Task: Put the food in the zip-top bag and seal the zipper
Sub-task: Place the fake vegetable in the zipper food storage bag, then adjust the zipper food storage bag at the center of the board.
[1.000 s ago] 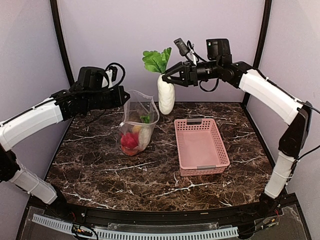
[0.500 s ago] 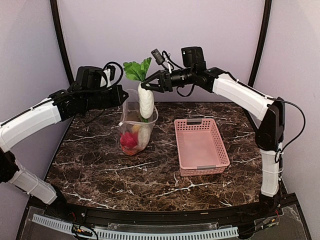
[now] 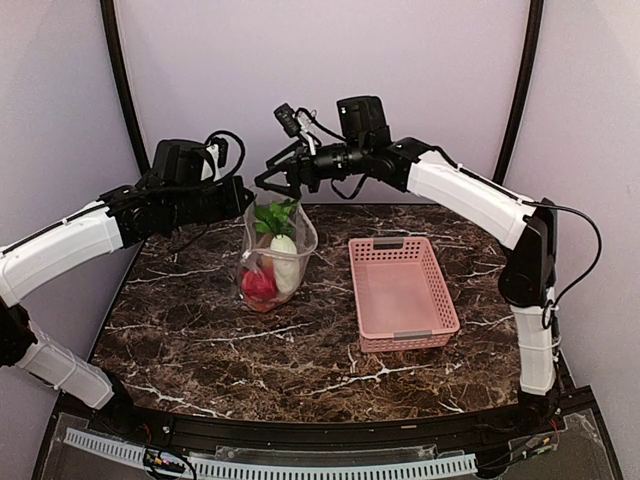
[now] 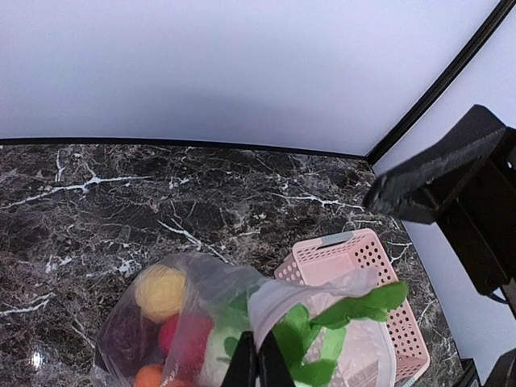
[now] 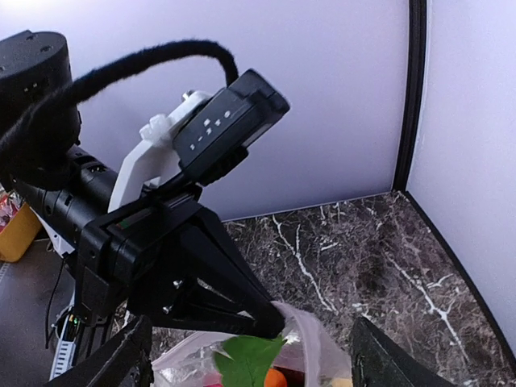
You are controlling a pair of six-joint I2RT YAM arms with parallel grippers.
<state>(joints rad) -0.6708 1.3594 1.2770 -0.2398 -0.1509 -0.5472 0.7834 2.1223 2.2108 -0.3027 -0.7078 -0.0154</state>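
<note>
The clear zip-top bag point(image 3: 292, 240) stands upright on the table with its mouth open. My left gripper point(image 3: 248, 198) is shut on the rim, pinching its pale zipper strip point(image 4: 314, 292) between the jaws point(image 4: 258, 364). Inside the bag lie the food pieces: a white radish point(image 3: 285, 268) with green leaves point(image 4: 348, 313), a yellow ball point(image 4: 160, 290), a red ball point(image 3: 258, 285) and an orange ball point(image 4: 149, 376). My right gripper point(image 3: 270, 183) hovers just above the bag's mouth, open and empty, with the leaves below its fingers point(image 5: 109, 364).
A pink plastic basket point(image 3: 436, 290) sits to the right of the bag, with nothing in it. The purple back wall and black corner posts point(image 3: 522, 90) stand close behind. Dark marble table point(image 3: 200, 340) stretches in front of the bag.
My right gripper carried the radish leftward over the bag, then opened. The radish dropped into the bag. My left gripper kept its hold on the rim.
</note>
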